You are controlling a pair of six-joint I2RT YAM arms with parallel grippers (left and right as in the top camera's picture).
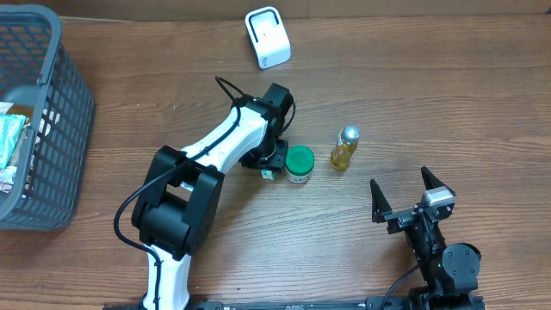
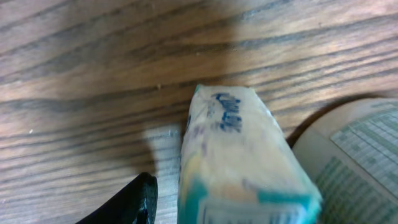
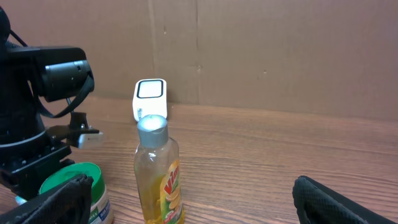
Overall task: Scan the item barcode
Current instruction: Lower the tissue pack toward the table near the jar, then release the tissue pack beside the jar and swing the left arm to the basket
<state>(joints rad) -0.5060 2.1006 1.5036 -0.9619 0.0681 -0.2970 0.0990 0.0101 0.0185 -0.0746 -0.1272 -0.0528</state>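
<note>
Plainly, the cream-and-teal, blue-lettered packet (image 2: 239, 155) lies free of parted left gripper (image 1: 269, 165) fingers (image 2: 140, 202); right gripper (image 1: 399, 178) gapes.

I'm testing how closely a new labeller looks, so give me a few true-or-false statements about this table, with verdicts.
1. The right gripper has its fingers spread, with nothing between them. True.
2. The green-lidded jar stands inside the basket. False: it stands on the table, near the yellow bottle.
3. From the right wrist view, the white scanner stands behind the yellow bottle. True.
4. The yellow bottle lies on its side. False: it stands upright.
</note>
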